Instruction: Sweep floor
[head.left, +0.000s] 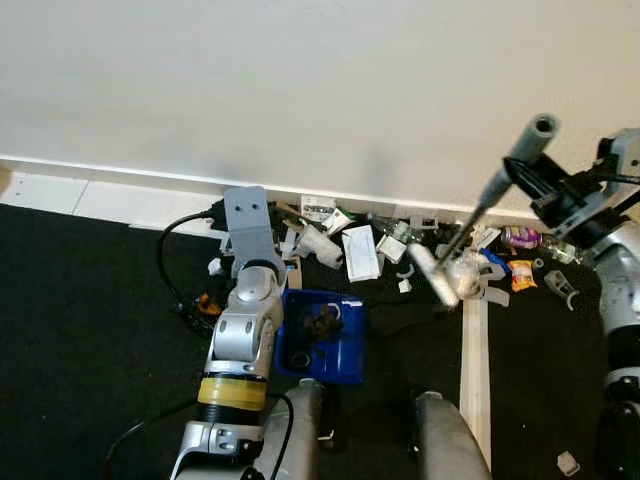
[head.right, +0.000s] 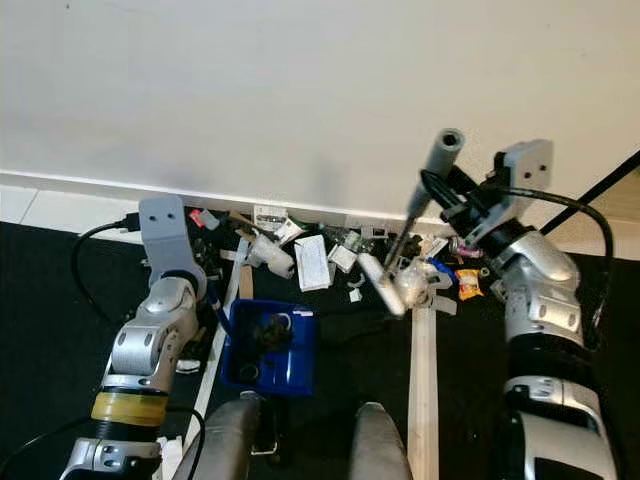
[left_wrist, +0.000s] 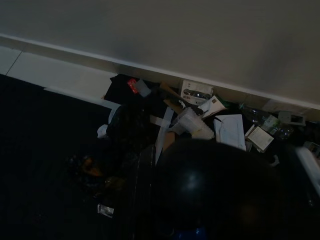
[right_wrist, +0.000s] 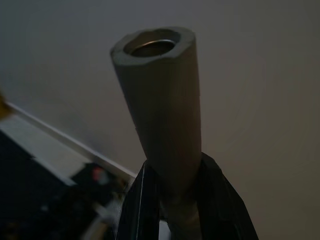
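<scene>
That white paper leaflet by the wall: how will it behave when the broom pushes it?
The white paper leaflet looks thin and flat, so probably light and floppy. It may slide under the broom head rather than move ahead. On the dark carpet it likely drags or crumples.

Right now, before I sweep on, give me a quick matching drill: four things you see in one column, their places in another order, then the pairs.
Things:
1. broom handle
2. blue dustpan
3. orange snack packet
4. black cable

Places:
A. on the dark floor between the two arms, holding some scraps
B. clamped in the right pincer
C. lying in the litter near the wall, beside the broom head
D. looping in the air from the robot's left wrist

Pairs: 1-B, 2-A, 3-C, 4-D
</scene>
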